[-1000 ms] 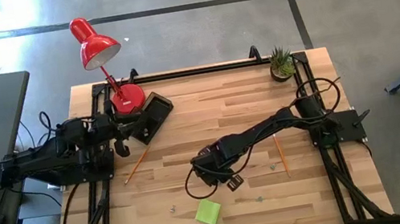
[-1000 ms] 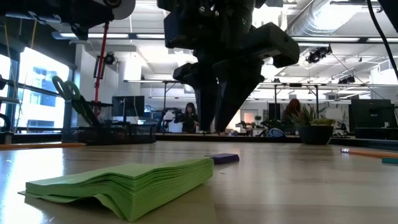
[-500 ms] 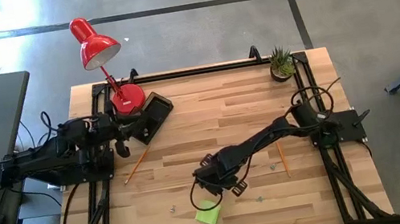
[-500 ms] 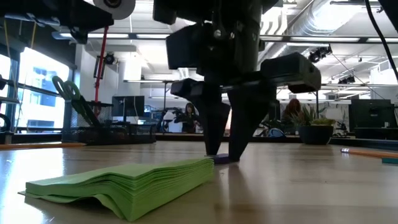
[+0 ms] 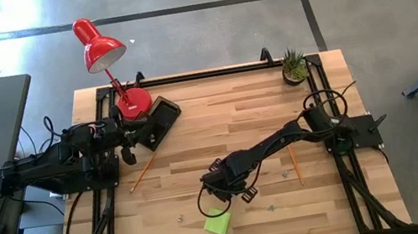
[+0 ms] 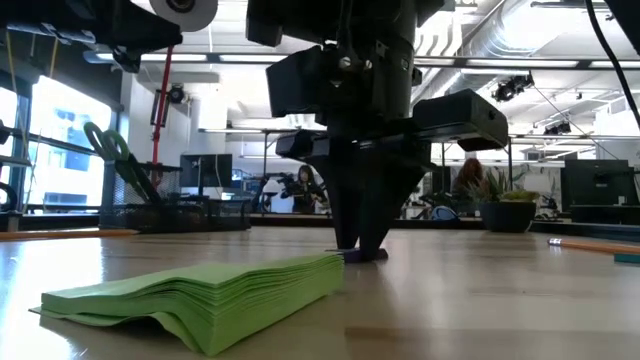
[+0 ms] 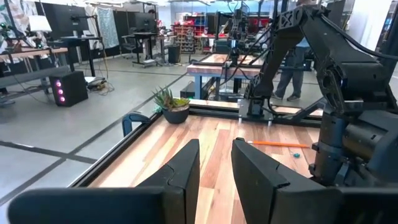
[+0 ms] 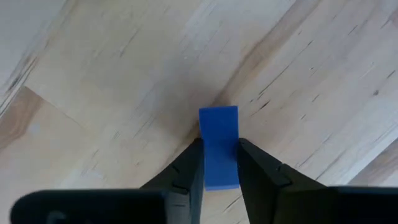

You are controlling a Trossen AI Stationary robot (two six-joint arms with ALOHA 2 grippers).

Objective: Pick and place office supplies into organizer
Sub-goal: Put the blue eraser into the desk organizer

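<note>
Blue in the right wrist view, purple in the low view, one small rectangular block sits pinched by the right gripper on the wooden table, lower centre of the high view, near one lime-green sticky-note pad. Two orange pencils lie apart. Left gripper, narrowly parted, holds nothing beside the black organizer tray.

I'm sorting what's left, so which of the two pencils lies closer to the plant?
The pencil on the table's right side, beside the right arm, lies closer to the plant. The other pencil lies far left, by the left arm.
</note>
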